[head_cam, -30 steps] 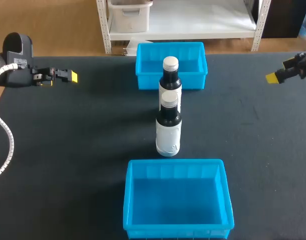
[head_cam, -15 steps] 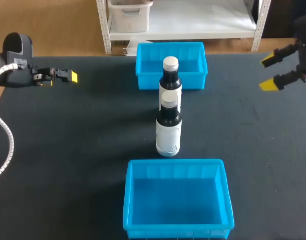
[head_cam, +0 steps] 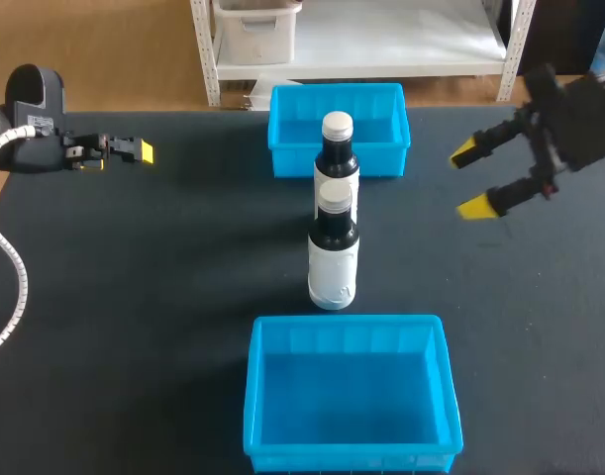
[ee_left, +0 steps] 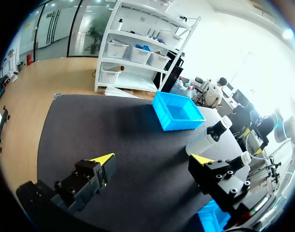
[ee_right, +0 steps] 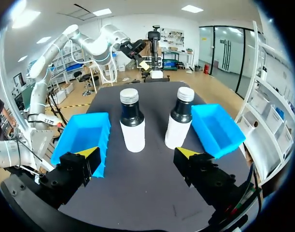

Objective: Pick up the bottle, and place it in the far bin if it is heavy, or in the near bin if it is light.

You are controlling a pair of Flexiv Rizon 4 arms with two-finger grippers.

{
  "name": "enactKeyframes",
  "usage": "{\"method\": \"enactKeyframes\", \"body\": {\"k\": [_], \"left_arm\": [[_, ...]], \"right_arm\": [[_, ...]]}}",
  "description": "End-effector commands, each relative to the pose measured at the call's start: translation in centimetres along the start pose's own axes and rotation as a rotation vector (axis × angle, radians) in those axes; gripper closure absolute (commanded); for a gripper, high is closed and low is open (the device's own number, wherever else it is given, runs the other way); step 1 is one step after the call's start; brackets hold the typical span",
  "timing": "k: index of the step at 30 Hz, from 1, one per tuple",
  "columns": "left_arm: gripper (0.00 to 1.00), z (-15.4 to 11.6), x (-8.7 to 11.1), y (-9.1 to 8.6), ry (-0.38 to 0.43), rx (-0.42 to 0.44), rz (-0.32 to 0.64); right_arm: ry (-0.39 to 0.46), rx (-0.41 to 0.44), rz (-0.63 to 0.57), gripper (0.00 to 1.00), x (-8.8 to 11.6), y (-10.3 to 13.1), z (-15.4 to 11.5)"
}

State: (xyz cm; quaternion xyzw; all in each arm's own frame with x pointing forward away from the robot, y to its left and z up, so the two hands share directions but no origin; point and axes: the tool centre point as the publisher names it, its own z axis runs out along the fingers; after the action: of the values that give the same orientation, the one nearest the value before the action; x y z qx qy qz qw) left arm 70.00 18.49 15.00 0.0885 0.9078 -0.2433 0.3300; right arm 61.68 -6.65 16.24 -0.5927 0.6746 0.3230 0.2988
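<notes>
Two bottles are standing upright mid-counter. The rear bottle is just at 6 o'clock of the far bin, the front bottle at 12 o'clock of the near bin. From the front bottle, the right pincer is hovering at 2 o'clock, the left pincer at 10 o'clock, both with fingers spread.

The near dark glossy plastic bottle has a white cap and a plain white label round its lower body. The far dark bottle, towards the table's far edge, has the same white cap and white label. The rectangular plastic far bin and near bin are one uniform bright sky blue. The table is matt charcoal black, unpatterned. The left gripper and right gripper are black with bright yellow fingertips.
</notes>
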Motion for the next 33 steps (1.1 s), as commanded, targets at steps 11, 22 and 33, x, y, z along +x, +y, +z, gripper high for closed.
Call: {"method": "enactKeyframes", "body": {"k": [11,22,33], "left_arm": [[0.00,0.0,0.0,0.0,0.000,0.000,0.000],[0.00,0.0,0.0,0.0,0.000,0.000,0.000],[0.00,0.0,0.0,0.0,0.000,0.000,0.000]], "right_arm": [[0.034,0.009,-0.013,0.00,-2.6,1.7,7.3],[0.006,-0.062,-0.036,0.00,-4.1,1.7,10.4],[-0.002,-0.057,0.012,0.00,-5.0,2.1,12.7]]}}
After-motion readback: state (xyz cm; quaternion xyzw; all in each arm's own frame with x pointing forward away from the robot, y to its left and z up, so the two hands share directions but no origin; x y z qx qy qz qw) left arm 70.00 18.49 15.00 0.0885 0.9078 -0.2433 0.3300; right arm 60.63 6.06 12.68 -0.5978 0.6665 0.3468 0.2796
